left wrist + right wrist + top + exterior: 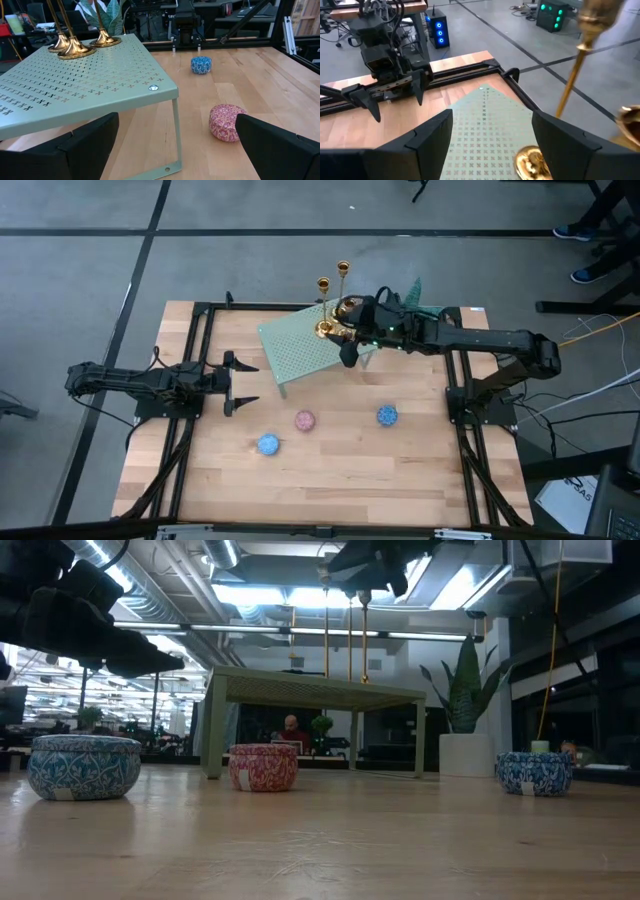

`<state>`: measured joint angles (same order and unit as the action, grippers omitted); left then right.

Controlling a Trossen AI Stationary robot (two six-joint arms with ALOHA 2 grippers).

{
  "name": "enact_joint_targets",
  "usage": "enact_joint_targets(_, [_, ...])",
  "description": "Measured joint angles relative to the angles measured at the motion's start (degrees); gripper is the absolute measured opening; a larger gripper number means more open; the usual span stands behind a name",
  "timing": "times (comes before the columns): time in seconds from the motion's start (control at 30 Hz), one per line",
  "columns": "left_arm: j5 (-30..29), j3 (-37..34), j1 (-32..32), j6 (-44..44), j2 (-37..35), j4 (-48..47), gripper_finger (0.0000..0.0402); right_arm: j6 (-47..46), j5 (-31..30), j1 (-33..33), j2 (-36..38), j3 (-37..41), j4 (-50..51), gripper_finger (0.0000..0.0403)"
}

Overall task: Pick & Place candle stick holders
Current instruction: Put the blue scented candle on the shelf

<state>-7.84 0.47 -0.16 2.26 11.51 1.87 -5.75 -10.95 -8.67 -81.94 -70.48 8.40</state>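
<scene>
candlesticks (333, 300) at shelf (300, 350) far edge | right gripper (347, 330) apparently above

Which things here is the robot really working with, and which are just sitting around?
Working with:
- gold candle stick holders, standing on the green shelf
- right pincer, open above the shelf

Just sitting around:
- pink tin
- two blue tins
- left pincer, open, waiting away from the shelf
</scene>
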Motion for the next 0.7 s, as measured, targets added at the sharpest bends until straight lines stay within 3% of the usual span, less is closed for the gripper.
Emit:
enact_joint_targets(0.33, [0.00,0.00,0.01,0.00,-0.02,-0.01,0.0400,-1.88,0.93,1.20,4.24,0.02,14.39,0.0247])
enact_joint_targets(0.7, [0.01,0.00,0.01,0.00,0.00,0.00,0.0400,-9.05,10.38,4.49,5.19,0.02,32.13,0.0237])
